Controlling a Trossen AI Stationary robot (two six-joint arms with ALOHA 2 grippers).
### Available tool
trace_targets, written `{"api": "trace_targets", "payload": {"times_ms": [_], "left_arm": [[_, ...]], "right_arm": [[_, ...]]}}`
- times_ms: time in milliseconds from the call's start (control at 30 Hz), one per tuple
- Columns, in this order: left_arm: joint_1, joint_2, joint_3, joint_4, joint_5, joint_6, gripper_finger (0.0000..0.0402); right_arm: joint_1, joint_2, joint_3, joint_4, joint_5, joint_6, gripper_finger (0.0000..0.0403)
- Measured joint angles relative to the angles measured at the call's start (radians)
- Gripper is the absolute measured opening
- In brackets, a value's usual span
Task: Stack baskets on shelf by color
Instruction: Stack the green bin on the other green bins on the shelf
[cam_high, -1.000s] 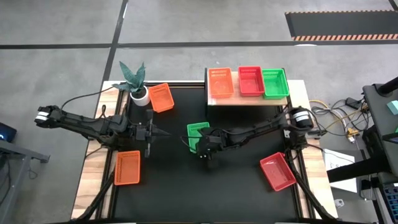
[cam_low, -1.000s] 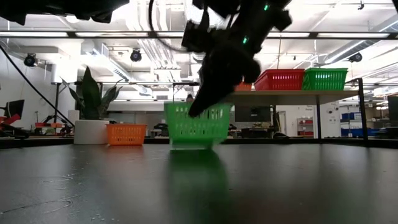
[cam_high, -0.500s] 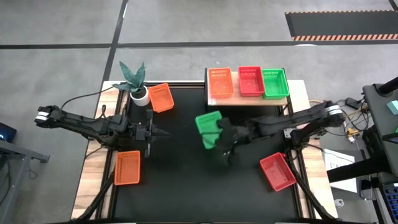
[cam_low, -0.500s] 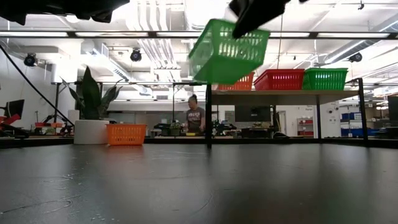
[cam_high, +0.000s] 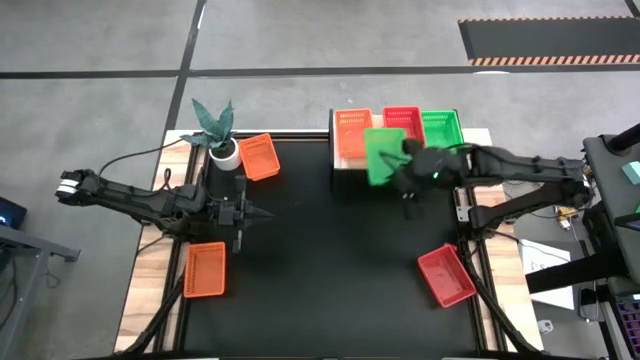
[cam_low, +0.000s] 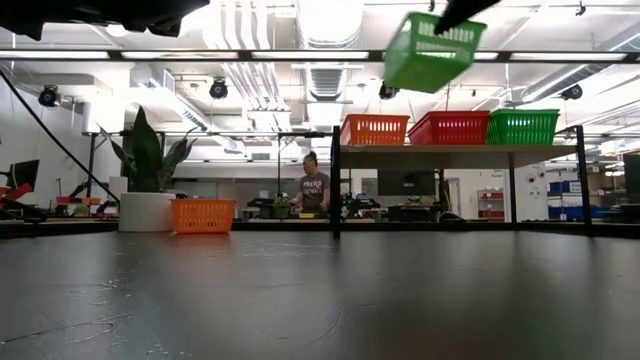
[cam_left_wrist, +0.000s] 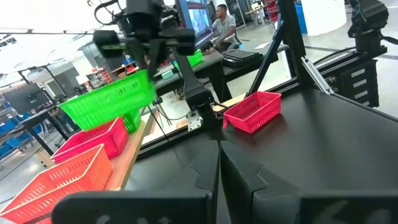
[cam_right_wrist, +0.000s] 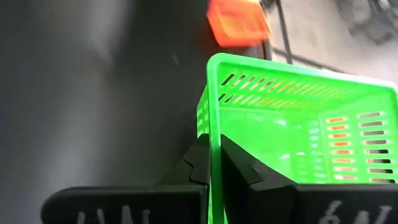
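Green basket (cam_high: 381, 156) held in the air by the right pincer (cam_high: 404, 172), whose fingers are clamped on one wall of it; right wrist view shows the wall (cam_right_wrist: 214, 149) pinched between both fingers. In the high view it sits upper centre-right of the frame, overlapping the front edge of the shelf (cam_high: 395, 161); in the low view it hangs tilted (cam_low: 431, 52) at the top, above shelf level.

On the shelf, side by side from left to right: orange basket (cam_high: 350, 130), red basket (cam_high: 402, 120), second green basket (cam_high: 444, 132). Low view confirms the row: orange (cam_low: 374, 130), red (cam_low: 451, 128), green (cam_low: 521, 126).

On the desk (cam_high: 330, 290): another orange basket (cam_high: 259, 156) upper left, just beside the white plant pot (cam_high: 224, 152); a third orange basket (cam_high: 206, 269) lower left; a red basket (cam_high: 446, 276) lower right.

Left pincer (cam_high: 244, 213) at centre-left, fingers together, holding nothing; fingers meet in the left wrist view (cam_left_wrist: 219, 163).

A person (cam_low: 313, 190) shows in the room beyond.
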Motion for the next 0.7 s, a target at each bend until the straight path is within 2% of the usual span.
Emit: {"api": "trace_targets", "payload": {"times_ms": [433,700], "left_arm": [[0.000,0.004,0.000,0.004,0.000,0.000,0.0000],[0.000,0.006,0.000,0.003,0.000,0.000,0.0000]], "right_arm": [[-0.333,-0.162,0.000,-0.186,-0.036,-0.104,0.0009],[-0.495,-0.181,0.000,-0.309,-0.038,-0.110,0.0009]]}}
